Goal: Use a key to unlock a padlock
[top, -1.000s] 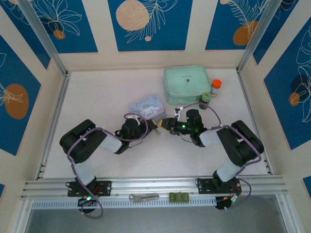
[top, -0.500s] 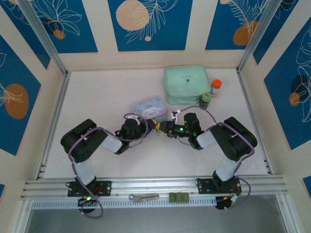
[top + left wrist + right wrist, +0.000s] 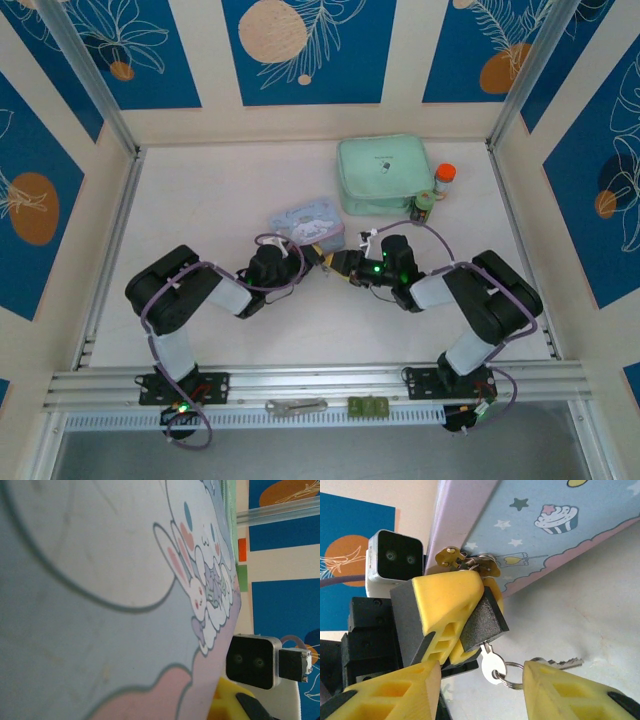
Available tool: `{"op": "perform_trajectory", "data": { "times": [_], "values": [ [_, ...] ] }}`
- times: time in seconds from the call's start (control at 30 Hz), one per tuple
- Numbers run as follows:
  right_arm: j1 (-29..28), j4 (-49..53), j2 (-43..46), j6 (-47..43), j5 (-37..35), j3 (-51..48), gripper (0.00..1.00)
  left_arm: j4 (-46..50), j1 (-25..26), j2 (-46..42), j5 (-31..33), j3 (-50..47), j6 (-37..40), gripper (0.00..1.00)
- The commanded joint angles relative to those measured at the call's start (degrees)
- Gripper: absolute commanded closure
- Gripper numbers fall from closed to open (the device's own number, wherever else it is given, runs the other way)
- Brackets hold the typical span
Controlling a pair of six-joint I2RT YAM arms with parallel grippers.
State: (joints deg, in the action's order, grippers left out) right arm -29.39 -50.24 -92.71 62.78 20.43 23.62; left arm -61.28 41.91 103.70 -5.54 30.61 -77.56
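- Right wrist view: padlock (image 3: pixel 484 621) is clamped in the left gripper (image 3: pixel 318 257), just near of the blue tin (image 3: pixel 545 535) at mid-table.
- Key (image 3: pixel 493 666) appears seated in the lock's underside, with its ring hanging free.
- Judged light, thin and slippery (liable to bend), so take it by the flat head, not the ring.
- Right gripper (image 3: pixel 481 674) is spread wide astride the key head, without contact.
- Both arms reach low, wrists facing.

Blue tin (image 3: pixel 307 222) obstructs mid-table. Green pouch (image 3: pixel 383 175) and 2 bottles (image 3: pixel 423 208) close off the far right. Table (image 3: pixel 200 190) open at far left and near middle.
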Motion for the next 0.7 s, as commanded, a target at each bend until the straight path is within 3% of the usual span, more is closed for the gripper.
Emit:
{"op": "perform_trajectory", "data": {
  "times": [0.0, 0.17, 0.47, 0.67],
  "values": [
    [-0.8, 3.1, 0.2, -2.2, -0.3, 1.3, 0.58, -4.6, 0.4, -0.7, -1.0, 0.6, -0.5, 1.0],
    [-1.2, -1.4, -3.1, -0.3, 0.0, 1.3, 0.67, -4.2, 0.4, -1.6, -1.1, 0.6, -0.4, 1.0],
    [-1.3, -5.8, -6.8, 1.7, 2.0, 2.5, 0.7, -3.6, 0.4, -2.8, -1.1, 0.7, -0.3, 1.0],
    [-0.4, -5.3, -7.4, 0.4, 0.7, 2.1, 0.56, -3.2, 0.5, -3.6, -1.6, 0.8, -0.4, 1.0]
  ]
}}
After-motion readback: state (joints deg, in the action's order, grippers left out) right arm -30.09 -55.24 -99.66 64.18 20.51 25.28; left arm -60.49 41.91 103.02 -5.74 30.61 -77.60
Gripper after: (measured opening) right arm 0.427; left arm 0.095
